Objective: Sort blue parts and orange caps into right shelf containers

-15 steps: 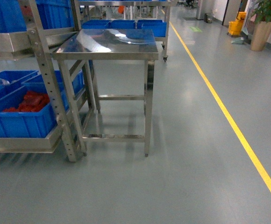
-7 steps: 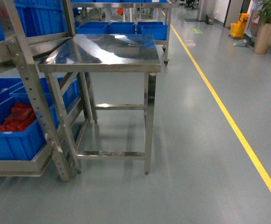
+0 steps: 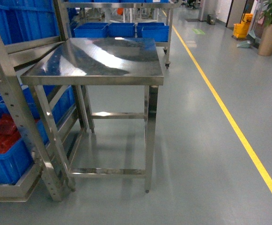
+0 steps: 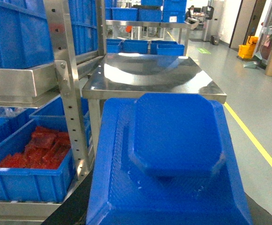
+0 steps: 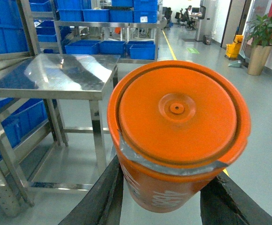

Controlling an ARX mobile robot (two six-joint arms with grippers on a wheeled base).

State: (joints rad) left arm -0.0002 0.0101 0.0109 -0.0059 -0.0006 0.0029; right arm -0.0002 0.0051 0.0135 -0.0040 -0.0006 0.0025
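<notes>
Each arm carries its load close in front of its wrist camera, seemingly so that both pieces travel together while the robot faces the steel table (image 3: 94,58). In the right wrist view the right gripper (image 5: 166,197) has its two dark fingers pressed against the sides of an orange lidded container (image 5: 176,126). In the left wrist view a blue part (image 4: 169,159) fills the frame, but the left gripper itself is hidden; it is held partly open by the part. The shelf (image 3: 14,108) stands at left with blue containers (image 3: 7,157) on it, one holding red pieces (image 3: 2,136).
</notes>
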